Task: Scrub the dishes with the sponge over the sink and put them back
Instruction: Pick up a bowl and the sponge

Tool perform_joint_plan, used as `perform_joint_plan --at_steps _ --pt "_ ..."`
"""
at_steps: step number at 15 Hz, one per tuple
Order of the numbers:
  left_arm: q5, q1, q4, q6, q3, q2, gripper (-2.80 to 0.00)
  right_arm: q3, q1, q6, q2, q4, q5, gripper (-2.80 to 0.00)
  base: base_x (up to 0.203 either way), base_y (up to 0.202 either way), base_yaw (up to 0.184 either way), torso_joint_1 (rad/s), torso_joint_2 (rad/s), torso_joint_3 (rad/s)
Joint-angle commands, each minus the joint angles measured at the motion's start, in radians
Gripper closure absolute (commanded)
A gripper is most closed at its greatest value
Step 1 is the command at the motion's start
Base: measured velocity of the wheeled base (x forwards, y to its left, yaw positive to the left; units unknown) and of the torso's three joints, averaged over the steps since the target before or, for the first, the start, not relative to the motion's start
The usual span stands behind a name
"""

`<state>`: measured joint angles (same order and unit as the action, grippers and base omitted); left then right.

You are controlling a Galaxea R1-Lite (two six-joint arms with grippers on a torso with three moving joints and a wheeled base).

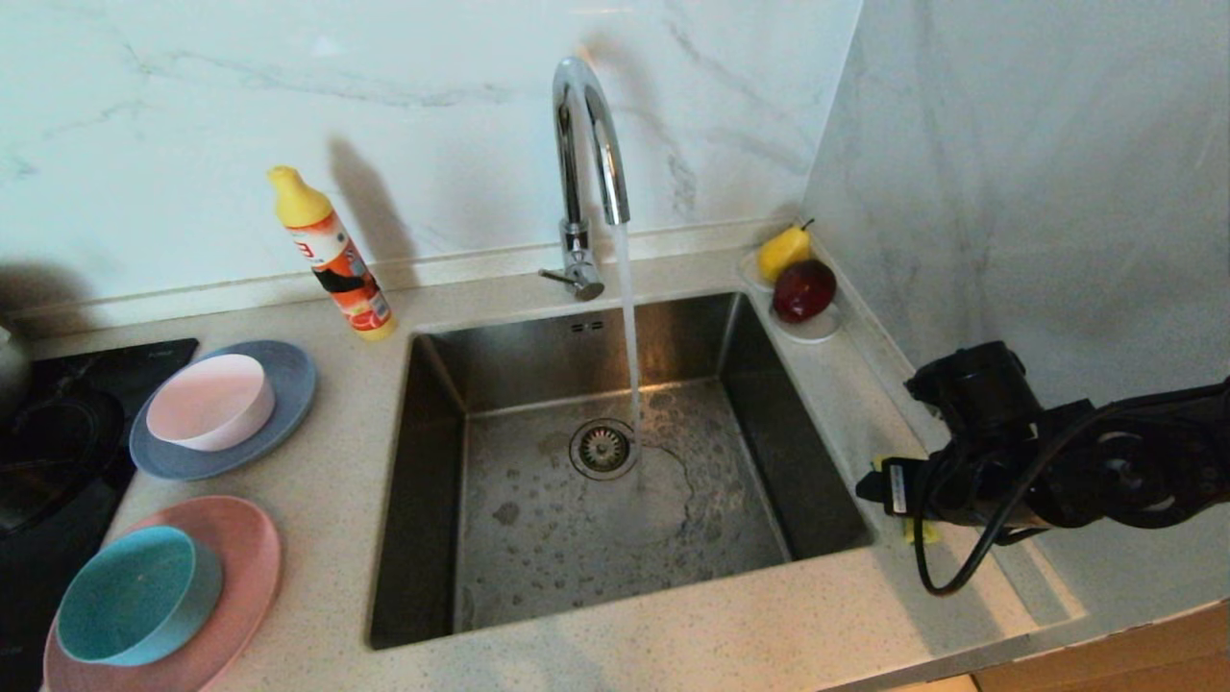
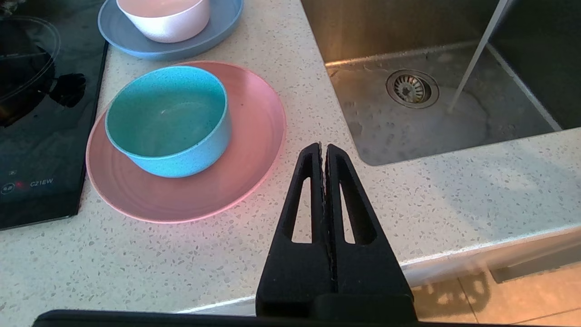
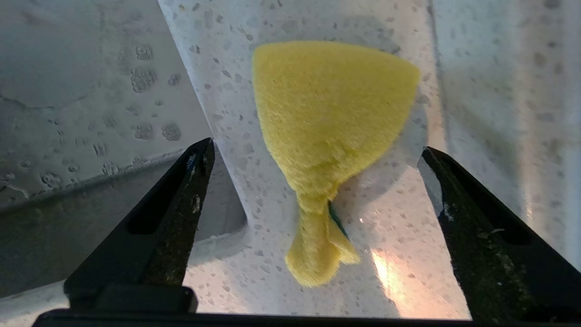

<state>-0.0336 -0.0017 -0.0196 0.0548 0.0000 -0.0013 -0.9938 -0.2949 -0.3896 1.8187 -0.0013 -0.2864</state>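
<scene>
Nearest item: my right gripper point(image 3: 313, 150), fingers spread wide and holding nothing, at the right-hand edge of the sink point(image 1: 596, 500), over the counter point(image 1: 817, 615). Sponge point(image 3: 333, 118): yellow, pinched narrow at the end nearest me and fanning broad at the far end, a sliver of green side showing at the pinch; it lies on the counter strip just right of the sink, between my spread fingers, long axis running away from me. I judge a straight descent and a close across the narrow waist should take it. My left gripper point(image 2: 324, 150): fingers pressed together, parked at the sink's front left corner, well apart from the sponge. Left of the sink: teal bowl point(image 1: 135, 596) on pink plate point(image 1: 240, 557), then pale bowl point(image 1: 211, 402) on blue-grey plate point(image 1: 283, 384). Behind the sink: tap point(image 1: 586, 173), running.
</scene>
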Motion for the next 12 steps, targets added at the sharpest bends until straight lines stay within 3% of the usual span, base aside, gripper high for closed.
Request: perform_joint_plan --at_steps 1,6,7,12 --pt "0.000 0.000 0.000 0.000 0.018 0.001 0.00 -0.003 0.000 -0.002 0.010 0.000 0.001 -2.80 0.000 0.000 0.000 0.000 0.00 0.000" --pt "0.000 0.000 0.000 0.000 0.018 0.001 0.00 -0.014 0.002 -0.003 0.020 0.000 0.001 -2.80 0.000 0.000 0.000 0.000 0.00 0.000" --pt "0.000 0.000 0.001 0.000 0.018 0.001 0.00 -0.016 0.002 -0.004 0.027 0.000 0.001 0.00 0.000 0.000 0.000 0.000 0.00 0.000" --pt "0.000 0.000 0.000 0.000 0.018 0.001 0.00 -0.025 0.002 -0.018 0.036 0.006 0.001 0.00 0.000 0.000 0.000 0.000 0.00 0.000"
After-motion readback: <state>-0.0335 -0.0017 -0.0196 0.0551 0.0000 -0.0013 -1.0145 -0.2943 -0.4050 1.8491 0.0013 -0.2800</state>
